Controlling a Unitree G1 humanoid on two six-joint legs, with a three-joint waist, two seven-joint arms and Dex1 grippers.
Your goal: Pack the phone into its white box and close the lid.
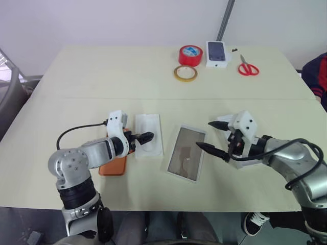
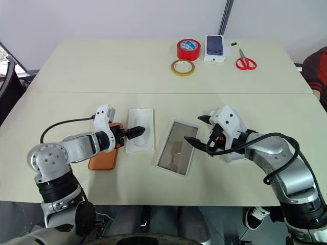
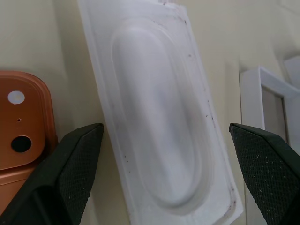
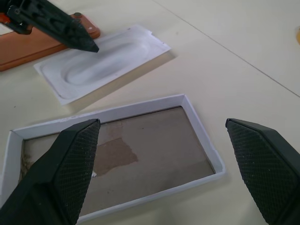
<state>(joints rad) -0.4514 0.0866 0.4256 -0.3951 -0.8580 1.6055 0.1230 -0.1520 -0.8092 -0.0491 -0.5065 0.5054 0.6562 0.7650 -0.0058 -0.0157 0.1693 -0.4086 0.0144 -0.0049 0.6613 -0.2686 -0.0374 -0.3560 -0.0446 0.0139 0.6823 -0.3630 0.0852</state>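
Phone (image 1: 113,166) half hidden under left arm; left tool (image 1: 144,137), right tool (image 1: 217,137) both released.

You find bare table (image 1: 76,76) between the far-edge clutter and the white box (image 1: 186,153); the moulded insert (image 1: 148,133) lies between box and phone (image 1: 113,166).
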